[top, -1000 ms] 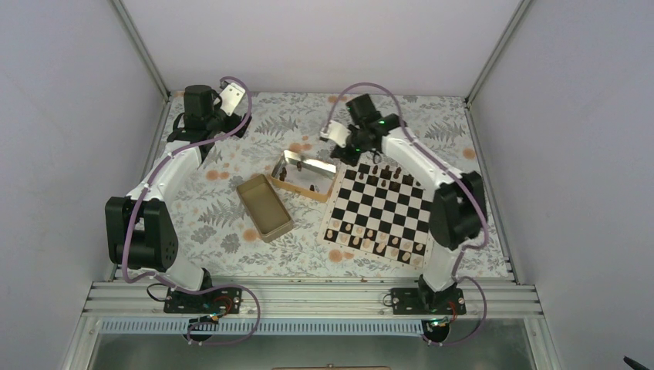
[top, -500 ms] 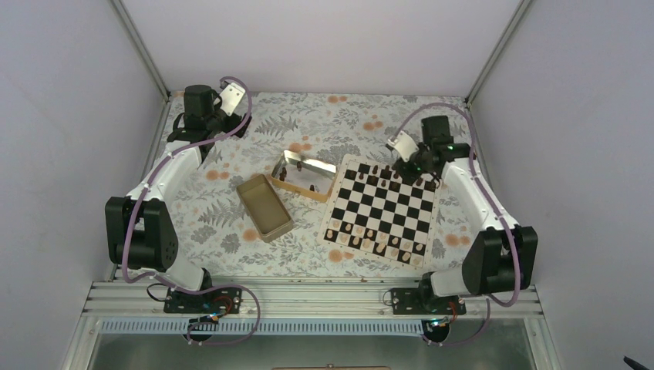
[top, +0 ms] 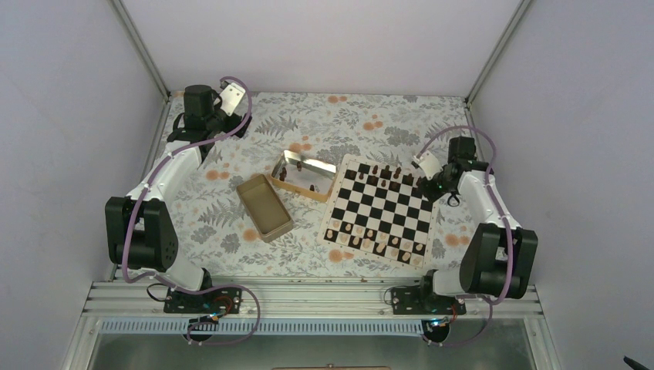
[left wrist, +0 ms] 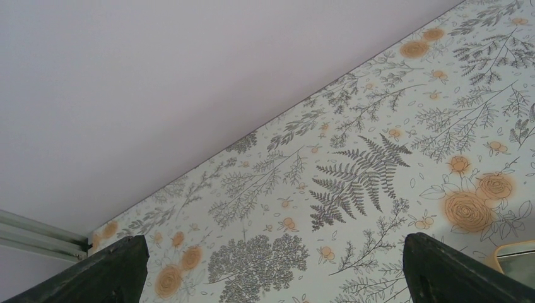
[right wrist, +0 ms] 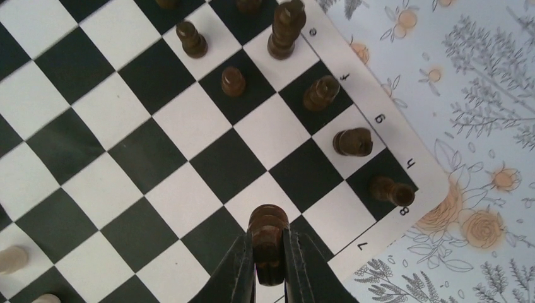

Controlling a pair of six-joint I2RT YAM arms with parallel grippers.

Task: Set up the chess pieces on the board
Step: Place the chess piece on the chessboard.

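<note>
Piece [right wrist: 268, 232], dark brown, ringed top, maybe pawn

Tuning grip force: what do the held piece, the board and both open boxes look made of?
Dark chess piece in the right gripper: turned wood, brown, slight sheen. Chessboard: likely a thin vinyl or paper sheet, pale border, matte squares. Shallow box: probably tin, dull gold. Deeper box: metal, mirror-bright inner wall.
</note>
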